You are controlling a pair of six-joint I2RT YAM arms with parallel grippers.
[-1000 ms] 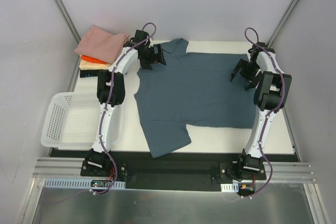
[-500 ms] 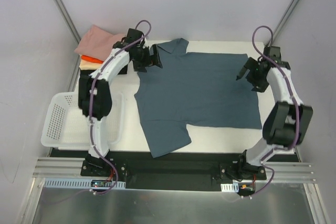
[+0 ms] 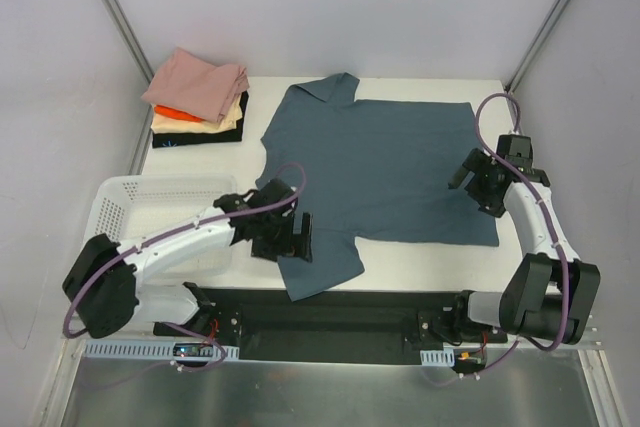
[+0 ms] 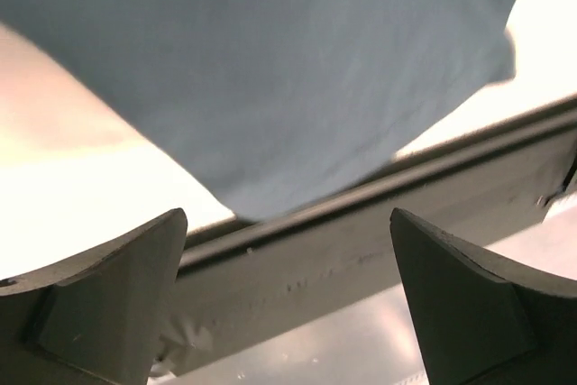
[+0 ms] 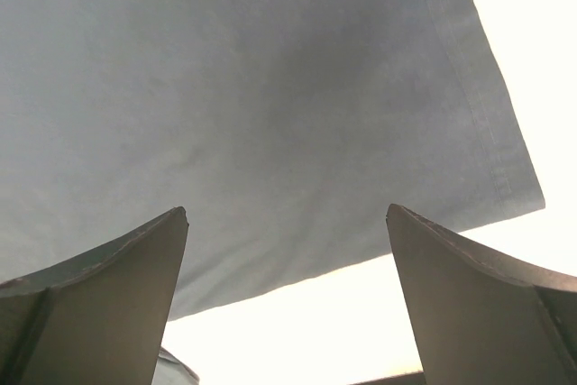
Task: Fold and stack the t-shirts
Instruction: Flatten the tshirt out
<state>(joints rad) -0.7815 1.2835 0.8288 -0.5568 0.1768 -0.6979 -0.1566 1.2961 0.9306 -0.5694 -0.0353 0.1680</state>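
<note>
A slate-blue t-shirt lies spread flat on the white table, collar at the left, one sleeve reaching the near edge. It also shows in the left wrist view and the right wrist view. A folded stack of pink, cream, orange and black t-shirts sits at the far left corner. My left gripper is open and empty, low over the near sleeve. My right gripper is open and empty, over the shirt's hem at the right.
A white lattice basket stands at the near left, under my left arm. The black front rail runs along the near table edge, also in the left wrist view. Grey walls enclose the table.
My left arm swung from the collar at the far left down to the near sleeve. My right gripper moved nearer along the shirt's right edge. The shirt has not moved.
</note>
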